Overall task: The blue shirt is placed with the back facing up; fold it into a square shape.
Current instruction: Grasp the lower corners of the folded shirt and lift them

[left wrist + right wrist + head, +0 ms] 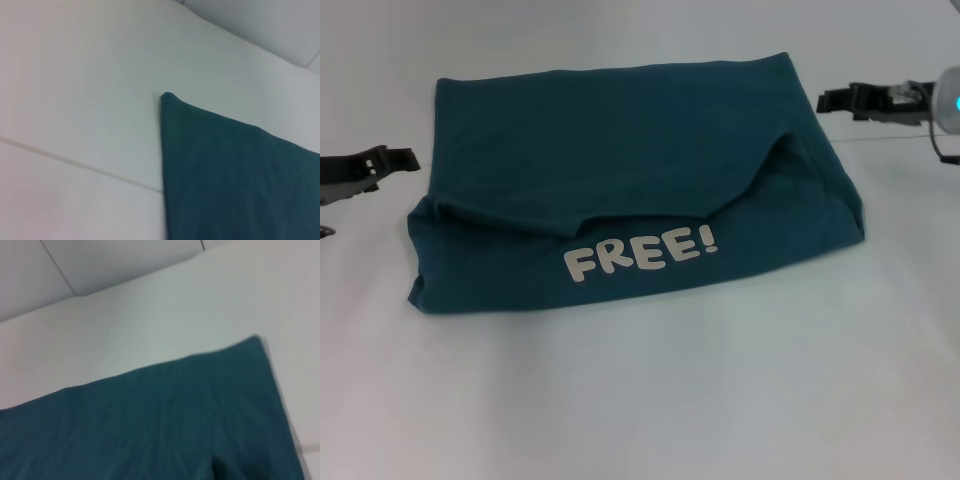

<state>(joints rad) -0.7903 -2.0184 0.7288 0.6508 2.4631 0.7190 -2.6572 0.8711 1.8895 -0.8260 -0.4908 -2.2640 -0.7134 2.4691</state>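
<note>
The blue shirt (620, 160) lies folded into a rough rectangle in the middle of the white table (640, 400). Its top layer is plain. A lower layer sticks out at the front and shows the white print "FREE!" (640, 255). The right front part is bunched, with a fold gaping open. My left gripper (395, 165) hovers just off the shirt's left edge, open and empty. My right gripper (825, 101) hovers just off the far right corner, open and empty. The left wrist view shows one shirt corner (167, 97). The right wrist view shows another shirt corner (257, 340).
The white table surface has thin seam lines (75, 162). Nothing else lies on it in view. The right arm's body with a blue light (948, 100) is at the right edge.
</note>
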